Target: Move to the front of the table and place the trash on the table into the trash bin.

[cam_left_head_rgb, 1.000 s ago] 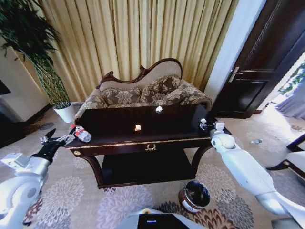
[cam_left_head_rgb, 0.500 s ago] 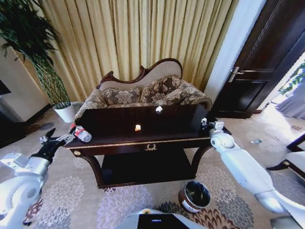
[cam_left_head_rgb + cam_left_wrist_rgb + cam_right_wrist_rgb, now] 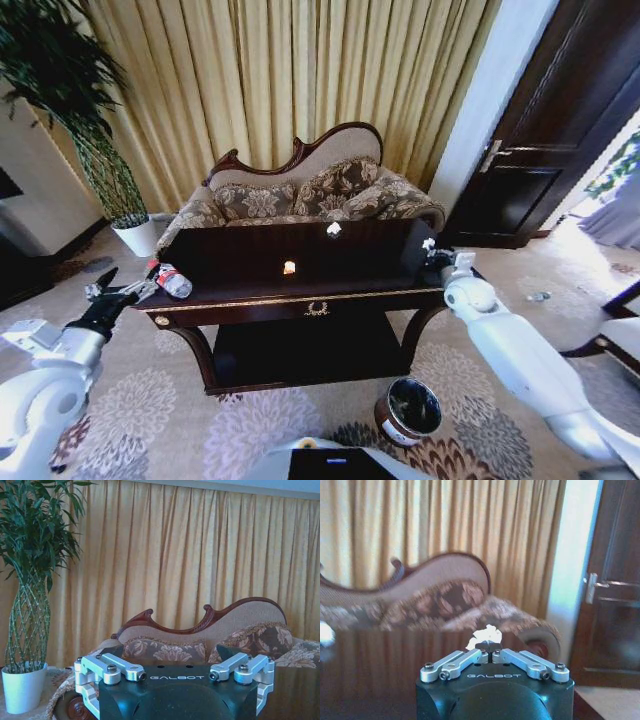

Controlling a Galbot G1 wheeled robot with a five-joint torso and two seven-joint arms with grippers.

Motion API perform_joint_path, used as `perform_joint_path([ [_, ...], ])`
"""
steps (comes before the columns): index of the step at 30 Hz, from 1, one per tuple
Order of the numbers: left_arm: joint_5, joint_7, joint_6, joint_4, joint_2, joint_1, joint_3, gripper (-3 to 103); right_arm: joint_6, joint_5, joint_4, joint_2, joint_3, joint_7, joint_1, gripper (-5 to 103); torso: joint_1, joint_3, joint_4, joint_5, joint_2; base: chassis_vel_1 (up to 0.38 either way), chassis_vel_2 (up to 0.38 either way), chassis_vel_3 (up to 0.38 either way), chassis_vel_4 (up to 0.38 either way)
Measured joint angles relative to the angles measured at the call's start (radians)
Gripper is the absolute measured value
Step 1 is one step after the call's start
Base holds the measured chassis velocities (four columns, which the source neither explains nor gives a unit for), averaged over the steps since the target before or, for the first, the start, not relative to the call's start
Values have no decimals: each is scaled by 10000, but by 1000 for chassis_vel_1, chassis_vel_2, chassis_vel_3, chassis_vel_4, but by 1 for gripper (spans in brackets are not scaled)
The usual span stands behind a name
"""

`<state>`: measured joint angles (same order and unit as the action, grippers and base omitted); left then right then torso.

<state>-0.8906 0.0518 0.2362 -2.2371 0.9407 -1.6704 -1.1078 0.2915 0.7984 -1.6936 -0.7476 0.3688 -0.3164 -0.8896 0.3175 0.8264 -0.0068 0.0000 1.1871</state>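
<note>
Head view, robot stationed before the table (image 3: pixel 300 296). Right gripper (image 3: pixel 432 250) raised just above the table's right end, fingers pinched shut on a small white scrap (image 3: pixel 485 633), seen held between the fingertips in the right wrist view. Left gripper (image 3: pixel 118 296) parked off the table's left end, fingers spread apart and holding nothing, pointed toward the bottle (image 3: pixel 170 279) lying on its side at the left front corner. Two further scraps resting on the tabletop: a yellowish scrap (image 3: pixel 289 267) near the middle, a white scrap (image 3: pixel 333 229) toward the back edge. Trash bin (image 3: pixel 409 411) standing on the carpet below and in front of the table's right end, mouth unobstructed. Step in hand, by judgement: pickup of one scrap done, carry to the bin not yet made. Next move calling for a swing back and down over the bin's mouth before release. Compared with one second earlier: right gripper lifted slightly and still over the table's right end; left gripper, bottle, scraps and bin unchanged.
</note>
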Motion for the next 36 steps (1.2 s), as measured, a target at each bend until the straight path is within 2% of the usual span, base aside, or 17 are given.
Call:
perform_joint_path([
  [5,-80,36,2,41,-187,236,103,100,-129,329,-1111,251,721,-84,-908,0,0,0,-2,3,0,0,0,0,0],
  [8,-158,126,27,27,-330,489,329,100,-194,400,-2043,411,1545,-17,-1976,0,0,-1,-2,2,1,0,0,0,0],
  [16,-122,270,73,-199,-359,675,847,100,-182,566,-2549,496,2386,157,-2930,0,0,0,-1,3,-1,0,0,0,0],
  [27,-176,271,88,-247,-452,536,522,100,-218,502,-2645,442,2124,182,-2789,0,3,1,1,2,-2,37,-37,-40,35],
  [36,-97,270,88,-255,-394,563,687,100,-373,343,-2446,410,2058,327,-2754,0,-1,0,-3,2,-1,168,-151,-173,161],
])
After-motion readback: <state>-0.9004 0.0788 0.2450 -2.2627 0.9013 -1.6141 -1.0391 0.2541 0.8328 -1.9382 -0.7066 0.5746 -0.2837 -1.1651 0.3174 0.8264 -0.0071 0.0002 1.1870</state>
